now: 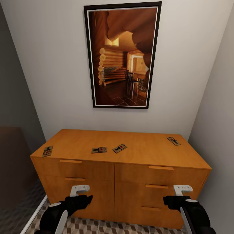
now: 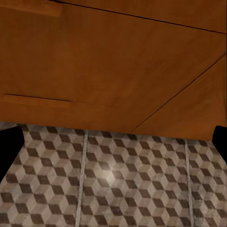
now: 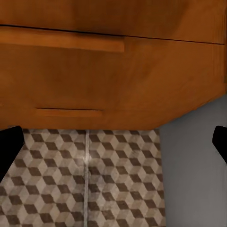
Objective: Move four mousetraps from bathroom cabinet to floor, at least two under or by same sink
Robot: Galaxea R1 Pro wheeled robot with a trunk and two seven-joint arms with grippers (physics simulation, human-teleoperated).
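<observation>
Straight ahead in the head view stands an orange wooden cabinet with drawer fronts and slim handles, set in a narrow alcove between pale walls. All four mousetraps lie flat on its top. One mousetrap sits at the far left edge, close to the front corner. Two more lie near the middle, just beside each other but apart: the left middle mousetrap and the right middle mousetrap, the second turned at a slant. The fourth mousetrap rests well apart from them, near the back right corner. Above the cabinet hangs a black-framed picture of a log-cabin interior.

Both arms are held low in front of the cabinet's drawers, well below the top. The left gripper points toward the lower left drawer front, and the right gripper toward the lower right one. In each wrist view the dark fingers show at opposite edges of the picture, wide apart, with nothing between them; the right arm's fingers stand the same way.

Beneath the grippers the bathroom floor shows its brown, beige and white cube pattern with pale grout lines, running up to the cabinet's base. The right wrist view also catches the grey wall beside the cabinet's end.
</observation>
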